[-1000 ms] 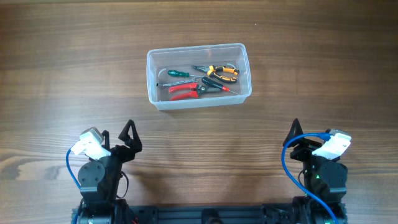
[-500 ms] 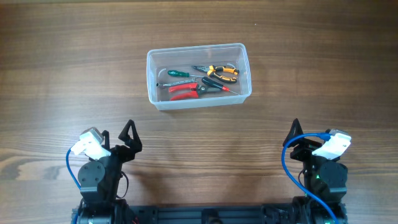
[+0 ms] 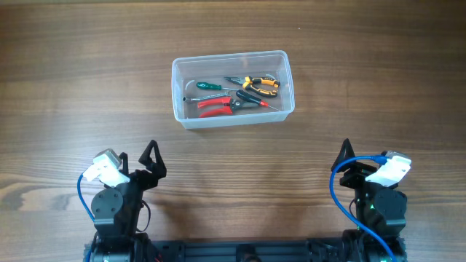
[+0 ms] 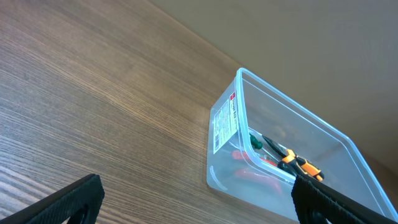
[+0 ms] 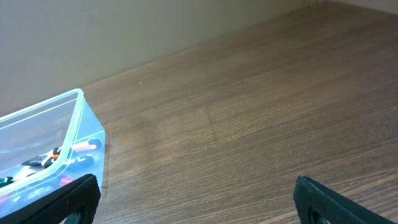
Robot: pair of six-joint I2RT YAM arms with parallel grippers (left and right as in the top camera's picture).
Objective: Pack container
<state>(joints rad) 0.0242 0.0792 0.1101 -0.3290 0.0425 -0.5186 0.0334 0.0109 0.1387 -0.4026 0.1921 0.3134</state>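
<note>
Both arms sit at the near edge of the brown wood-grain table (image 3: 378, 73); left gripper (image 3: 151, 159) with jaws spread wide and nothing between them, as the left wrist view shows a black finger at each lower corner; right gripper (image 3: 344, 156) likewise spread and empty.

The container, a clear translucent rectangular plastic tub with rounded corners and a rim (image 3: 177, 94), stands upright well ahead of both sets of jaws; ahead and to the right of the left jaws, ahead and to the left of the right jaws; neither touches it.

Contents seen from overhead: red-handled pliers (image 3: 213, 108), orange-and-black-handled pliers (image 3: 261, 82), a green-handled screwdriver (image 3: 207, 86), a dark-handled screwdriver (image 3: 247, 97); all lie flat on the tub floor, below the rim; some overlap, exact contacts hard to tell.

No loose tool shows on the table between the jaws and the tub; no lid in view.

Judgement: packing looks complete or very nearly so; the step in hand is holding clear. To do it well: keep both jaws low and apart from the tub wall; if a check pass is made, approach from above the rim rather than from the side, as a light tub would likely slide if nudged.
</note>
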